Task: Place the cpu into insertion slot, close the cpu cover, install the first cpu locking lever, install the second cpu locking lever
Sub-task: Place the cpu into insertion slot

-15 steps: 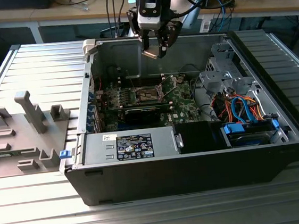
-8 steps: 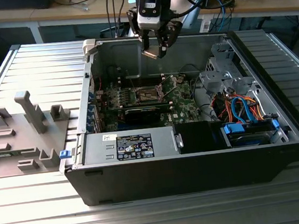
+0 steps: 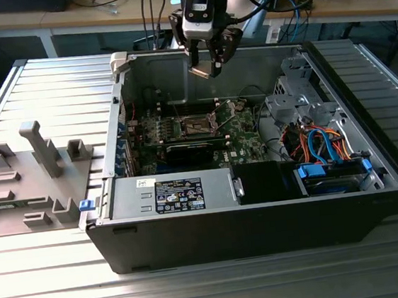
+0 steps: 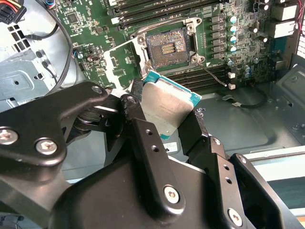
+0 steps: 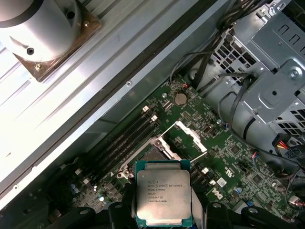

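My gripper [image 3: 210, 67] hangs above the open computer case, shut on the cpu [image 3: 208, 70]. In both wrist views the cpu [image 4: 169, 107] [image 5: 163, 193] is a flat square chip with a silver-grey top and a teal rim, pinched at two opposite edges by the black fingers [image 4: 139, 125]. It is in the air, apart from the green board. Below it the insertion slot [image 4: 168, 45] [image 5: 151, 153] lies bare with its contact field showing. The cpu cover [image 4: 121, 61] [image 5: 191, 137] stands flipped open beside the slot. A thin wire lever [image 4: 210, 72] sticks out at the slot's side.
The case's metal walls [image 3: 162, 71] ring the green board [image 3: 244, 133]. A power supply [image 3: 179, 194] sits at the front. A drive cage [image 3: 300, 92] and blue and orange cables [image 3: 324, 141] are at the exterior view's right. A grey fixture [image 3: 38, 166] stands outside on the left.
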`<state>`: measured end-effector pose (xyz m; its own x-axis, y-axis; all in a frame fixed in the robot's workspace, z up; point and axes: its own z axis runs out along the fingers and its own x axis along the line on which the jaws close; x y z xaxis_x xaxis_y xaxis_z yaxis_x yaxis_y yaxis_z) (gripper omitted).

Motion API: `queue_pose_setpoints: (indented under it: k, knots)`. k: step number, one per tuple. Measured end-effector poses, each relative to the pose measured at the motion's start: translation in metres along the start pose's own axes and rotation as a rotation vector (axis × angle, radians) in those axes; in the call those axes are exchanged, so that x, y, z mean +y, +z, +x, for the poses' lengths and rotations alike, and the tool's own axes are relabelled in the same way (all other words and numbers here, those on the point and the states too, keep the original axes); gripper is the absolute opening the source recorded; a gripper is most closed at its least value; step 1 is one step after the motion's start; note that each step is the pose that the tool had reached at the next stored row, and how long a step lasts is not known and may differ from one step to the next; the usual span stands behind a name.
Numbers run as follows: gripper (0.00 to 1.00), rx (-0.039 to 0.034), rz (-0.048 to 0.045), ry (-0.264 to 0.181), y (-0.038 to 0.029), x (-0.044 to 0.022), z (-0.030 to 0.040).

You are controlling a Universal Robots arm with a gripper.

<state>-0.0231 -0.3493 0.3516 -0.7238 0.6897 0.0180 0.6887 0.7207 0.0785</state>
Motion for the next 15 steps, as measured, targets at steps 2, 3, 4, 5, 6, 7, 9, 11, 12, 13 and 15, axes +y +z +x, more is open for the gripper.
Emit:
queue_pose_setpoints:
  k: [2, 3, 4, 5, 6, 7, 9, 11, 12, 13, 15]
  knots:
    - [0.54, -0.0001, -0.0001, 0.002, 0.0, 0.0, 0.0]
    - [0.54, -0.0002, -0.0001, 0.003, 0.0, 0.0, 0.0]
    - [0.54, -0.0003, -0.0001, 0.004, 0.0, 0.0, 0.0]
    - [0.54, -0.0003, -0.0001, 0.005, 0.0, 0.0, 0.0]
    - [0.54, -0.0004, 0.0, 0.006, 0.0, 0.0, 0.0]
    - [0.54, -0.0005, -0.0001, 0.006, 0.0, 0.0, 0.0]
    - [0.54, -0.0006, -0.0001, 0.008, 0.0001, 0.0, 0.0]
    - [0.54, -0.0007, -0.0002, 0.01, 0.0001, 0.0, 0.0]
    - [0.54, -0.0008, -0.0002, 0.011, 0.0001, 0.0, 0.0]
    - [0.54, -0.0009, -0.0002, 0.012, 0.0001, 0.0, 0.0]
    - [0.54, -0.0012, -0.0002, 0.015, 0.0001, 0.0, 0.0]
